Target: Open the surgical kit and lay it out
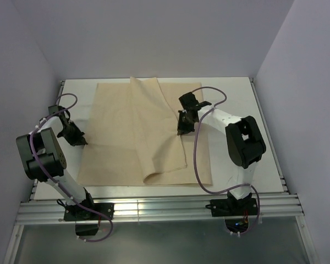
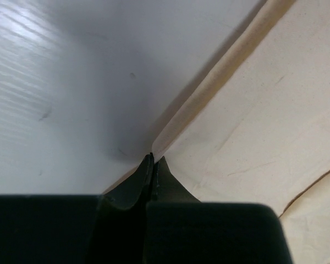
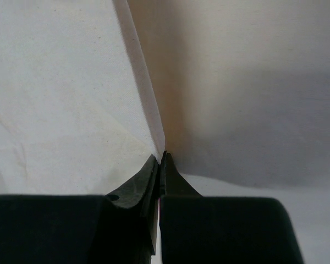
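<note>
wrap (image 1: 121,132) is lying half unfolded on the bench (image 1: 231,93), one side doubled over the middle | left end effector (image 1: 81,140) is pinching the wrap's left edge, fully closed, probably anchoring it | right end effector (image 1: 182,130) is clamping the doubled side's edge, fully closed, apparently for pulling it open

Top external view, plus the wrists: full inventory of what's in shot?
wrap: 1, tan, spread across the middle of the table, with one flap folded over its centre
tray, instruments, packets: 0 visible in any view
table: 1, white, under the wrap
walls: pale grey-white, at the back and both sides
rail: silver, along the near edge
cables: 2, purple, one looping along each arm
left gripper: 1, black, at the wrap's left edge, shut on the edge
right gripper: 1, black, right of centre, shut on the edge of the folded flap
</note>
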`<state>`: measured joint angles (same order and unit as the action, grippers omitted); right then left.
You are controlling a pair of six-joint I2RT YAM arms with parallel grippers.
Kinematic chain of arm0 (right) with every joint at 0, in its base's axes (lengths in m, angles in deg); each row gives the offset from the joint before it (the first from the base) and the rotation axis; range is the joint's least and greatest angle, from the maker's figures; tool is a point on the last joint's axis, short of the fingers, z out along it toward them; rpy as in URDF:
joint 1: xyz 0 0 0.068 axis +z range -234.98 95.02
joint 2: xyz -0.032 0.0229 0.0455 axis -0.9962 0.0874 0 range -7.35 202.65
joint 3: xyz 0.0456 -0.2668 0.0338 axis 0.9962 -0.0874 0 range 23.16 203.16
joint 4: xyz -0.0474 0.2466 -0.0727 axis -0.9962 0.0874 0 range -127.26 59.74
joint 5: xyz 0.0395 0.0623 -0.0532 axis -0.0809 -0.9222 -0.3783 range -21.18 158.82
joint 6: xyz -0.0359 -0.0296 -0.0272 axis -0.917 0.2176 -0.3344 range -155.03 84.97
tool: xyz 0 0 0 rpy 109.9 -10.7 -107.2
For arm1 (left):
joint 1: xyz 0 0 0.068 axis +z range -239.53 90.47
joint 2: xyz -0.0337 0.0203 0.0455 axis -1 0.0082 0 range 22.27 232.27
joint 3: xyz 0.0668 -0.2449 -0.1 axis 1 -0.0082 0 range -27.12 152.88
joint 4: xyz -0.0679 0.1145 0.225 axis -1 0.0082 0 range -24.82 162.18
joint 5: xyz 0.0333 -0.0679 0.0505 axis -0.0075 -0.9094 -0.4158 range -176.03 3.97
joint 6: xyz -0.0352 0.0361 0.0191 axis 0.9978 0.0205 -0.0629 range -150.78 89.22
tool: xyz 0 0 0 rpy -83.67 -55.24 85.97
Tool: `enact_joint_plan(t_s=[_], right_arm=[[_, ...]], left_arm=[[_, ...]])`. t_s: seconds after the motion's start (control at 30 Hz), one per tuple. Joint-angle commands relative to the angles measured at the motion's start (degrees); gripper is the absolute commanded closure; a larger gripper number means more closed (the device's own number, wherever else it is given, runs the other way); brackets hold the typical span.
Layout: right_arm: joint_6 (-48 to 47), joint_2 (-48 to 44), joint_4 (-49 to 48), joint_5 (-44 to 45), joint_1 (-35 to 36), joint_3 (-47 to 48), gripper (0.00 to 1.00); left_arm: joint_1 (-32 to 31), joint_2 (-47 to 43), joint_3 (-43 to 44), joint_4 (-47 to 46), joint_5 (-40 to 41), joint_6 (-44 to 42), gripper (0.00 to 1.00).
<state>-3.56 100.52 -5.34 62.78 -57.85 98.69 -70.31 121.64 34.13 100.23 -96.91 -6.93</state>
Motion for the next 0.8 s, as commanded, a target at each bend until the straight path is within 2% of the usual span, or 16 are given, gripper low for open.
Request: enact_joint_plan(t_s=[0.0,0.27,0.57,0.7,0.77], right_arm=[[-1.32,-3.9,2.7,2.87,-5.23,-0.21,1.0],[-5.97,-8.12,6.92,8.24,-13.94,0.59,1.0],[-8.87,-10.67,10.34,10.86,-19.31,1.81,1.0],[-8.61,-10.32,15.17,12.98,-25.01,4.1,1.0],[-8.35,-11.19,16.06,14.73,-30.19,4.37,1.0]], left_arm=[[2.57,-0.23,2.64,-0.6,5.07,0.31,1.0],[5.21,1.0,8.17,1.16,9.81,0.84,1.0],[7.14,2.84,11.34,1.95,10.61,1.19,1.0],[8.37,2.93,11.52,1.95,12.89,1.72,1.0],[8.9,2.58,11.35,2.13,13.95,1.63,1.0]])
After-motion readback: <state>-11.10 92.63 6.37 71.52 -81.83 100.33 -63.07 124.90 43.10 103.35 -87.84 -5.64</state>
